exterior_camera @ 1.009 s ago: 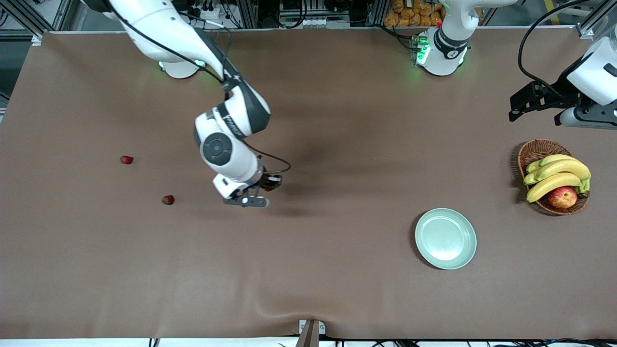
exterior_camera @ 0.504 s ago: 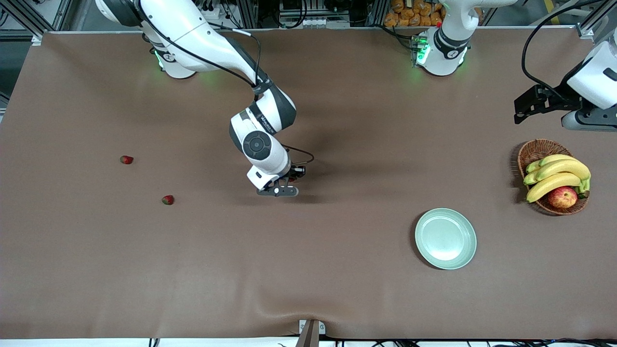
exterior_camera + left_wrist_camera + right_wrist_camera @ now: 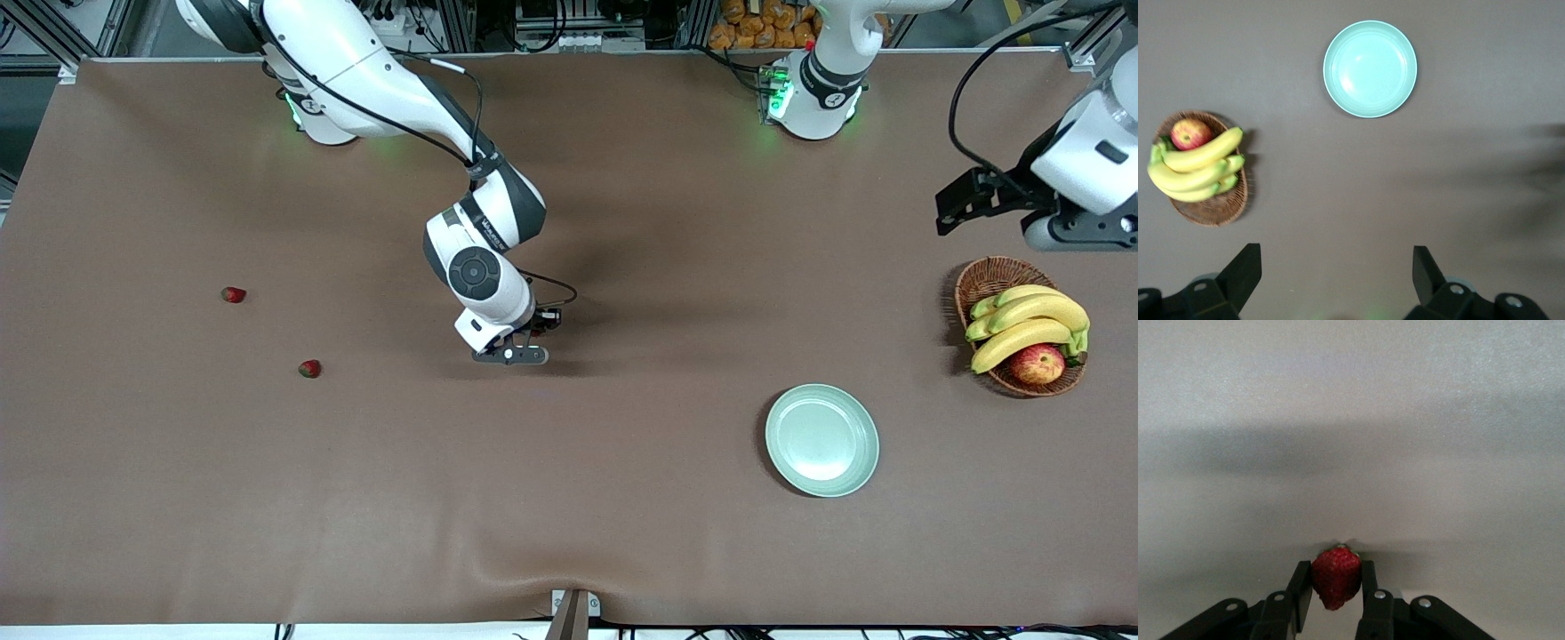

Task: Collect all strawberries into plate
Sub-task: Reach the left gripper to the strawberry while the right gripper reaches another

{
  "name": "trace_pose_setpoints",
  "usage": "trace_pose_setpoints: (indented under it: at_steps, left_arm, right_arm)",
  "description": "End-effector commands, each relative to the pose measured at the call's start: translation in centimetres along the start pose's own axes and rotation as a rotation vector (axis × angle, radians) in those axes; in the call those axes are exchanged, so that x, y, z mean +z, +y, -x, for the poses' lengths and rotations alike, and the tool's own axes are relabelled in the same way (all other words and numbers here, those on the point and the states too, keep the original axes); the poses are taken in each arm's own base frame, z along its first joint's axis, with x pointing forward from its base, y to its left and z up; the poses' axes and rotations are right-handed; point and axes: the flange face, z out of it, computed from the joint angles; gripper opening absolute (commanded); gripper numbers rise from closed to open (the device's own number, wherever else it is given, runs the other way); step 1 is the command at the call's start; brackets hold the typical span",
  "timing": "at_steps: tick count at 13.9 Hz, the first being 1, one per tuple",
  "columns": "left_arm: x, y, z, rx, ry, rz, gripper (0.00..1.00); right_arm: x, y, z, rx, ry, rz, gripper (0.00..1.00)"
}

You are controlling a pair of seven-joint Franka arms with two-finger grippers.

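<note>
My right gripper (image 3: 1336, 587) is shut on one red strawberry (image 3: 1335, 577), which sits pinched between both fingers. In the front view that gripper (image 3: 536, 331) hangs low over the middle of the table. Two more strawberries (image 3: 233, 294) (image 3: 309, 368) lie on the cloth toward the right arm's end. The pale green plate (image 3: 822, 439) (image 3: 1369, 69) lies bare toward the left arm's end, nearer the front camera. My left gripper (image 3: 949, 206) (image 3: 1336, 273) waits open, high above the table beside the basket, holding nothing.
A wicker basket (image 3: 987, 271) (image 3: 1211, 217) with bananas (image 3: 1027, 324) and an apple (image 3: 1037, 364) stands at the left arm's end, farther from the front camera than the plate. Brown cloth covers the whole table.
My right arm carried the strawberry toward the left arm's end of the table, then nearly stopped over the last half second. The left gripper shifted slightly.
</note>
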Motion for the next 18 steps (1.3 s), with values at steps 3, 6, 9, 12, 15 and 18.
trace_pose_setpoints:
  at_steps: [3, 6, 9, 12, 15, 18]
  left_arm:
    - [6.4, 3.1, -4.5, -0.031, -0.066, 0.045, 1.0]
    - [10.9, 9.3, -5.7, 0.026, -0.096, 0.037, 1.0]
    - [15.4, 15.9, -6.1, -0.017, -0.099, 0.029, 1.0]
    - [21.5, 24.2, -5.5, -0.053, -0.102, 0.017, 1.0]
    - [27.1, 33.0, -3.9, -0.063, -0.078, 0.019, 1.0]
    - [31.9, 39.7, -1.0, -0.077, -0.045, 0.039, 1.0]
  right_arm:
    - [-2.5, 0.0, -2.0, 0.025, 0.042, -0.042, 0.84]
    - [-6.4, 1.6, -4.7, 0.054, 0.093, -0.076, 1.0]
    - [-11.7, 6.4, -7.9, 0.121, 0.138, -0.101, 1.0]
    - [-15.0, 12.4, -10.3, 0.159, 0.102, -0.085, 1.0]
    - [-17.2, 19.5, -11.9, 0.143, 0.04, -0.064, 1.0]
    - [-18.2, 27.1, -12.9, 0.136, -0.034, -0.053, 1.0]
